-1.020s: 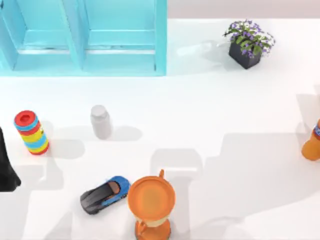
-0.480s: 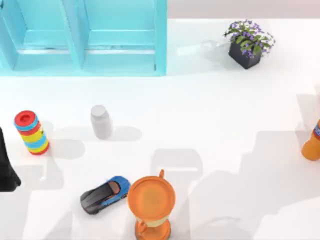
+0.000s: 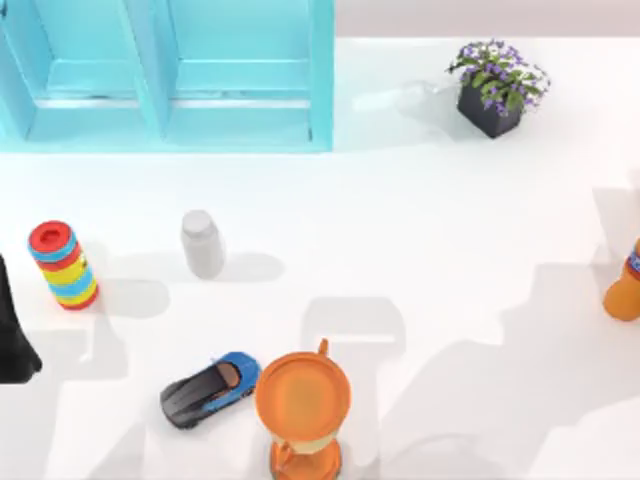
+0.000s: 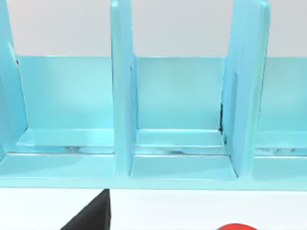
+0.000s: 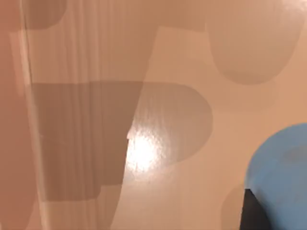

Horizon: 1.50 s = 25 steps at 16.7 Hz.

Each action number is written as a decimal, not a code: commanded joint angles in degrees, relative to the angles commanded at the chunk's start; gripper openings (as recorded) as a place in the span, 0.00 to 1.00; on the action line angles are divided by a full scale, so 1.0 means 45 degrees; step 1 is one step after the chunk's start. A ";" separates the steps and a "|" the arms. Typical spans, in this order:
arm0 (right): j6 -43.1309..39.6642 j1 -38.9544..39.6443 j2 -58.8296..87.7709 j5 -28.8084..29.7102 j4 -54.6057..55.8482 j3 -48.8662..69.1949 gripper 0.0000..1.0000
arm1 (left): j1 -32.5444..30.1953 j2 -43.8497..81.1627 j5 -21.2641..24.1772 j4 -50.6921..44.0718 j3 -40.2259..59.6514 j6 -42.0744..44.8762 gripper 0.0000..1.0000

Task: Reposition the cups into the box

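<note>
Cups: one blue cup (image 5: pixel 283 167) at right wrist view's lower right; box (image 3: pixel 165 75) upper left of top view. Jaw states: cannot tell. Probably transport step; next, carry it to a compartment.

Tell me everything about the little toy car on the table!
The toy car is a small sports car with a bright blue body and a dark grey bonnet, roof and front. It looks like smooth, shiny plastic. It sits flat on the white table, right way up, near the front edge towards the left. It is turned at a slant, dark nose pointing front-left. The big orange cup stands just to its right, very close; whether they touch cannot be told.
</note>
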 joint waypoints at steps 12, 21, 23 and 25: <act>0.0000 0.0000 0.0000 0.0000 0.0000 0.0000 1.00 | 0.0000 0.0000 0.0000 0.0000 0.0000 0.0000 1.00; 0.0000 0.0020 -0.0003 -0.0002 -0.0041 0.0042 1.00 | 0.0000 0.0000 0.0000 0.0000 0.0000 0.0000 1.00; -0.0004 -0.0007 0.0007 -0.0004 -0.0493 0.0515 1.00 | 0.0000 0.0000 0.0000 0.0000 0.0000 0.0000 1.00; -0.0024 -0.0030 0.0006 0.0021 -0.1445 0.1530 1.00 | 0.0000 0.0000 0.0000 0.0000 0.0000 0.0000 1.00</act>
